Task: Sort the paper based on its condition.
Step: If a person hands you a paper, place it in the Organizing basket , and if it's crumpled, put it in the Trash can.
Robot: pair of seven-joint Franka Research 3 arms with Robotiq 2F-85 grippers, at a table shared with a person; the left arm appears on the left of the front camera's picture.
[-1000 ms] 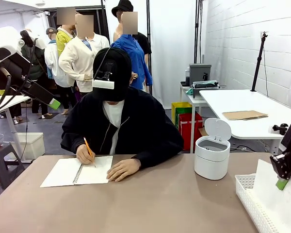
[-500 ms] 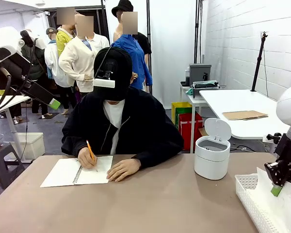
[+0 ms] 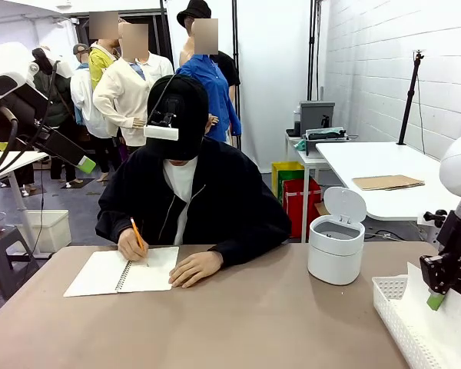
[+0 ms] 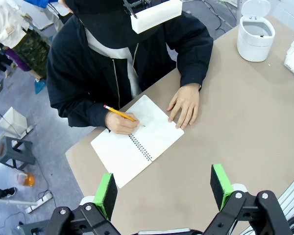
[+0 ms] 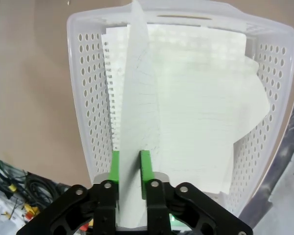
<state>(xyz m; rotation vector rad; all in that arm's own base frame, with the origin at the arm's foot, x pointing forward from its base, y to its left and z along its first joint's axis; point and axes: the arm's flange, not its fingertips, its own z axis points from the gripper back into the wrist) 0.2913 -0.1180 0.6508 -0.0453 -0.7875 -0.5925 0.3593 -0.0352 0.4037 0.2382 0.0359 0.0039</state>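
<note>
A: Checking the right tool [image 5: 130, 169]: hanging over the white perforated plastic basket [image 5: 85, 98], green pads slightly parted around one upright, curling sheet of paper [image 5: 139, 88], not clearly pinching it.
B: Seeing more faintly ruled sheets lying loose inside the basket. Judging them light, limp and easily creased; taking hold gently at a free edge.
A: Farther off, spotting the left tool [image 4: 164, 188] gaping wide and empty above the smooth tan worktop [image 4: 225, 122].

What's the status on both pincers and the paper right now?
Left pincer open, hovering above table. Right pincer slightly parted, upright sheet between its pads, over white basket of paper. Person writing in notebook, far from basket.
</note>
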